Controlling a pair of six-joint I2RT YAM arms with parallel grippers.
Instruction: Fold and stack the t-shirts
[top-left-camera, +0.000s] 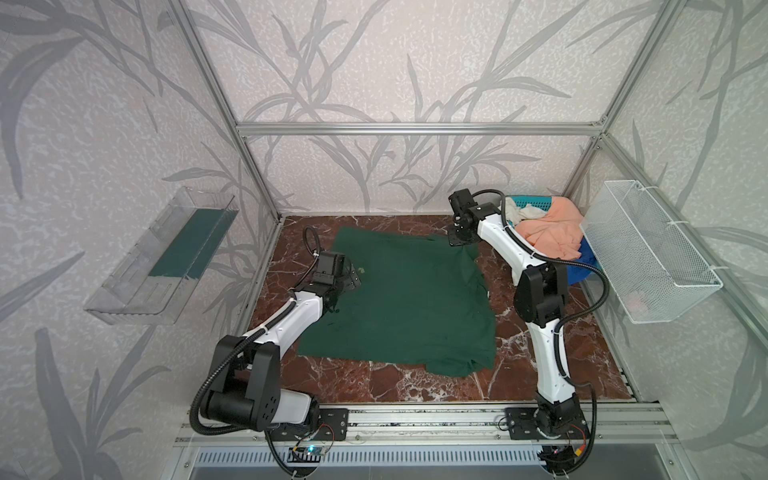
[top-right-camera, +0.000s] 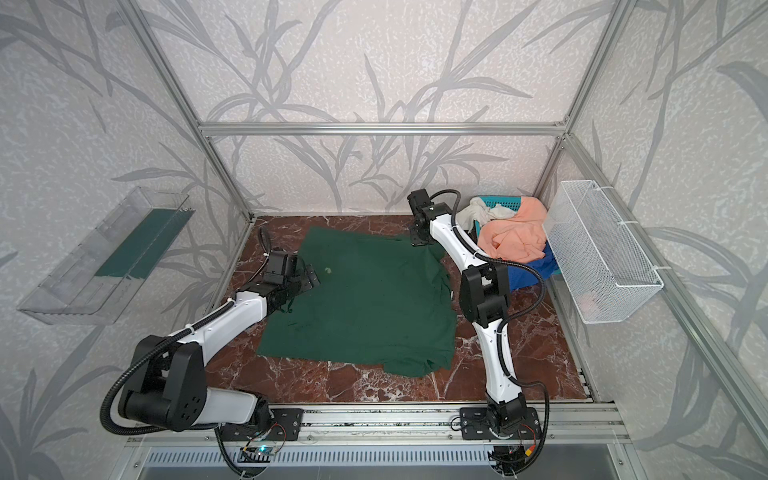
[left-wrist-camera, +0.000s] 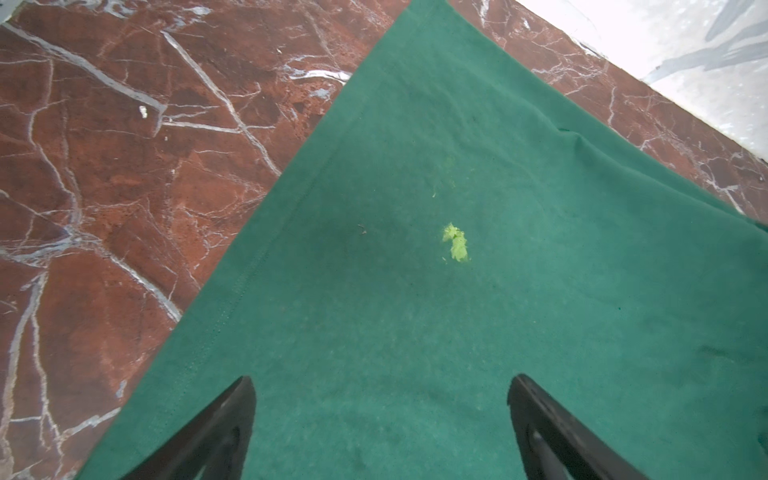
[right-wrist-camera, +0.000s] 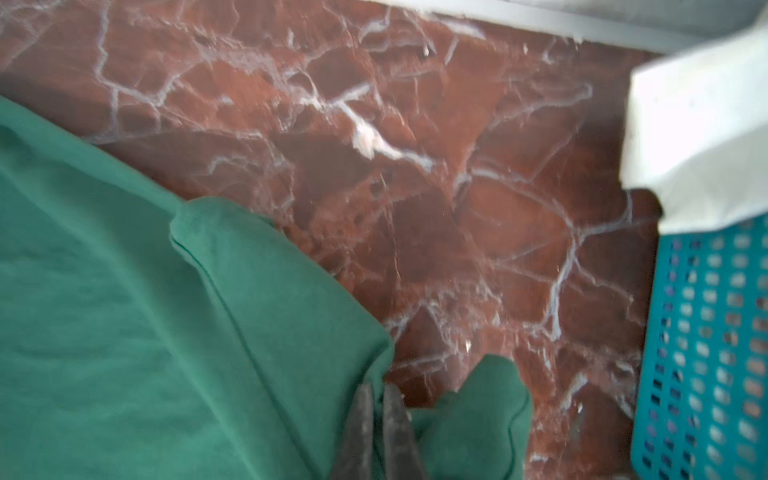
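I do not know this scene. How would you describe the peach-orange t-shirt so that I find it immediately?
Look at the red marble table and go to its far right corner, where a teal slotted basket stands. The peach-orange t-shirt is crumpled on top of the heap; it is the only orange cloth, between a white t-shirt behind and a royal blue t-shirt below.

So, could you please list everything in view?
green t-shirt: one, dark green, spread on table
peach t-shirt: one, peach-orange, atop basket heap
white t-shirt: one, white, in basket
blue t-shirt: one, royal blue, under peach t-shirt
teal basket: one, teal, far-right corner
wire basket: one, white, right wall
clear tray: one, transparent, left wall
scrap: one, light green, on green t-shirt
table: one, red-brown marble, cell floor
left end effector: one, black, open over green t-shirt
right end effector: one, black, shut on green t-shirt's corner
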